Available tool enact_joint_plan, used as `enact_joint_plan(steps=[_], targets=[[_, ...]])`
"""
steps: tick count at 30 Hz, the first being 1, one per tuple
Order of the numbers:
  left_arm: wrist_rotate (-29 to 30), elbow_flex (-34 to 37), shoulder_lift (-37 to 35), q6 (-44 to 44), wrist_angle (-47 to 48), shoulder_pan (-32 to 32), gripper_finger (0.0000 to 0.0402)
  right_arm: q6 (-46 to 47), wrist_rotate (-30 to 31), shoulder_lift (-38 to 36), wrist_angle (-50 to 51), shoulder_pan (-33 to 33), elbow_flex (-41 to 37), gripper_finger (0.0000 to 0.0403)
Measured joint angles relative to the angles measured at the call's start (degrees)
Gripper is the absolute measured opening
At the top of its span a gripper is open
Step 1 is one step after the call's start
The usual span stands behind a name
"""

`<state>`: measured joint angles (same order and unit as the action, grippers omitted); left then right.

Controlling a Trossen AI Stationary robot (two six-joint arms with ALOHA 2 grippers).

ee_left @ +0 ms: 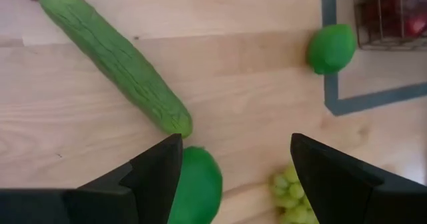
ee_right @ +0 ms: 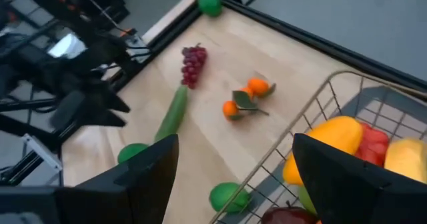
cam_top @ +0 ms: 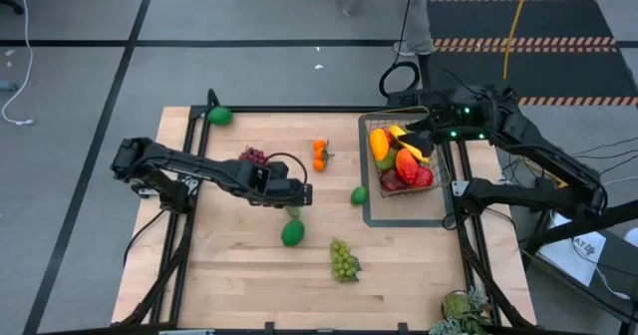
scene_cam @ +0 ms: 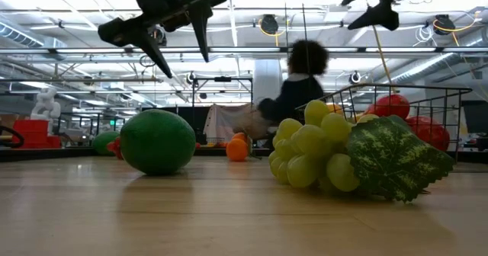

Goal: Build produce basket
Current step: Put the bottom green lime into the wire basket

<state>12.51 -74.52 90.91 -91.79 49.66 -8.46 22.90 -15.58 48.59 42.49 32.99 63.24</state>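
Small dark wire-mesh basket (cam_top: pixel 403 166) near the wooden table's (cam_top: pixel 229 275) right edge holds smooth plastic produce. Bumpy green cucumber (ee_left: pixel 115 57), three limes outside. Left gripper (ee_left: pixel 233 167), right gripper (ee_right: pixel 233 177): both wide, empty.

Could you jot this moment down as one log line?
left pincer: open, above cucumber | right pincer: open, over basket | green grapes: on table

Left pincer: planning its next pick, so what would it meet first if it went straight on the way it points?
Probably the green lime beside the cucumber; the open left pincer hovers above it, depth unclear.
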Motion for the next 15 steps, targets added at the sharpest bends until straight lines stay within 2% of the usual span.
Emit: enact_joint_plan(steps=[6, 10, 15], targets=[[0.02, 0.15, 0.00, -2.58, 0.83, 0.34, 0.0278, -1.69, 0.00, -2.03, -0.06, -1.38, 0.00, 0.0286], [-0.35, 1.89, 0.00, -7.49, 1.50, 0.92, 0.0278, -1.58, -0.02, -2.39, -0.05, -1.77, 0.00, 0.0286], [-3.62, 2.71, 0.00, -8.55, -1.97, 0.75, 0.0278, -1.08, -3.42, -2.67, -0.01, -1.77, 0.00, 0.0286]])
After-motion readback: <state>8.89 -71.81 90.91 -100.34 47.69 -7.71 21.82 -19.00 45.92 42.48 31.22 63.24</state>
